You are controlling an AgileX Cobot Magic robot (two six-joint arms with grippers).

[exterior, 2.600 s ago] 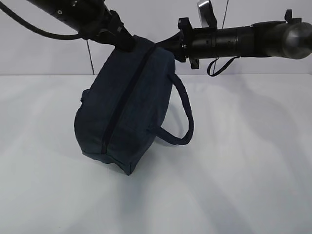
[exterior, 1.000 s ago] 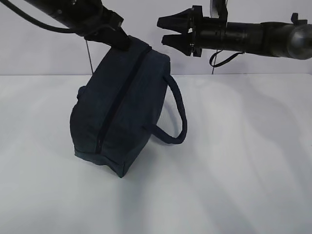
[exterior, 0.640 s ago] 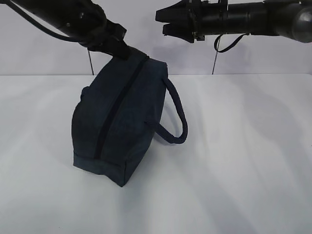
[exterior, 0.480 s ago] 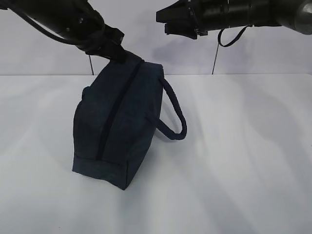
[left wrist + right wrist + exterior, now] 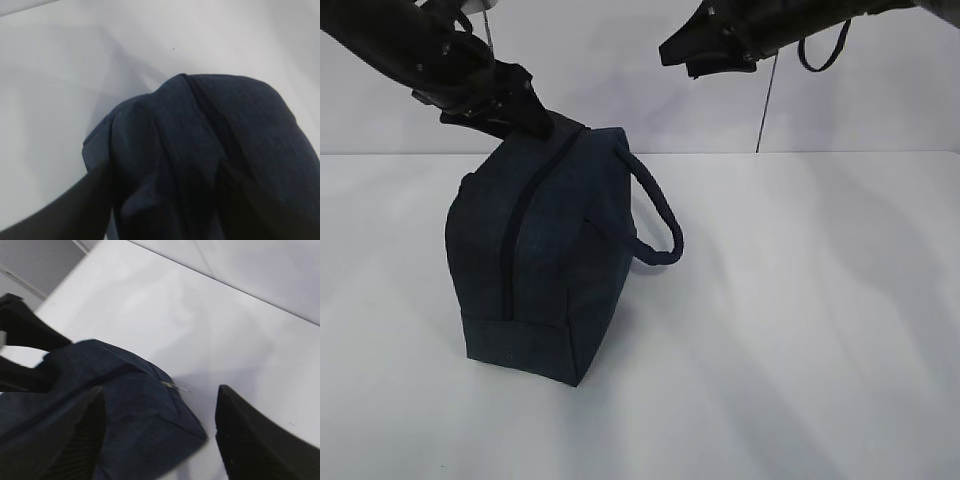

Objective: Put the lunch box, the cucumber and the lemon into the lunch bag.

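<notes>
On the white table (image 5: 800, 330), the lunch bag (image 5: 540, 260) now stands upright on its base with the zipper closed, having been lowered from its earlier tilted, lifted position. The left gripper (image 5: 525, 112) is opening at the bag's top end, letting go of it, while the right gripper (image 5: 692, 55), fingers spread and empty, has released the bag and risen well clear. Lunch box, cucumber and lemon are not visible; judged from this, the task is near completion.

lunch bag (image 5: 545, 250) set upright, right tool (image 5: 705, 48) risen
</notes>
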